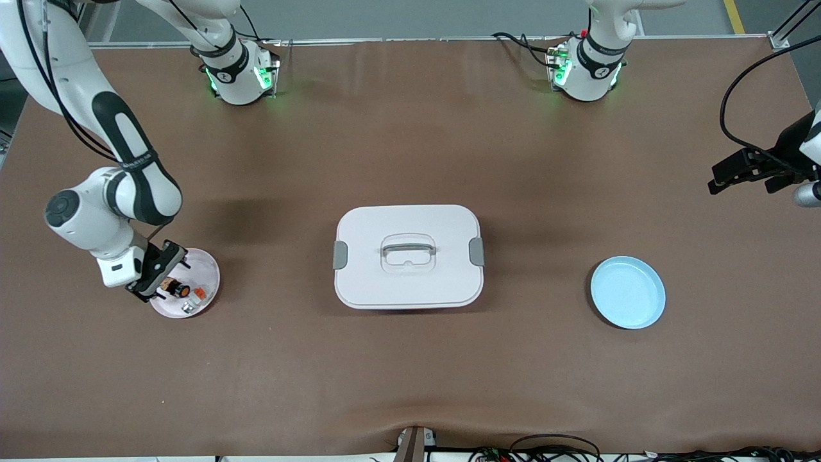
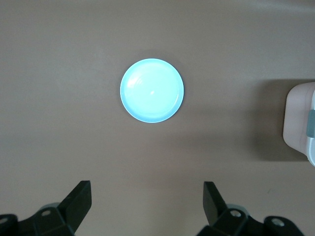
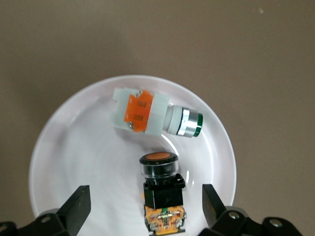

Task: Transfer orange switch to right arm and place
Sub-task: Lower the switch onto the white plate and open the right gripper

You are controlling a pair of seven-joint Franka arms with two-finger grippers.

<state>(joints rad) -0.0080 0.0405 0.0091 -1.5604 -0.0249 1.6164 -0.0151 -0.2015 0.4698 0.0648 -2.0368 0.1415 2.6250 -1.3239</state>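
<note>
Two push-button switches lie on the pink plate [image 1: 206,273] at the right arm's end of the bench [image 1: 410,372]; the right gripper [image 1: 168,292] hovers over them.

Left wrist view: the left gripper [image 2: 147,206] waits open over the bare blue plate [image 2: 152,90].

Right wrist view: the orange switch [image 3: 160,187] rests on that pink plate between open fingers, beside the green switch [image 3: 157,115]. That fits placement finishing, or the switch never having left.
</note>
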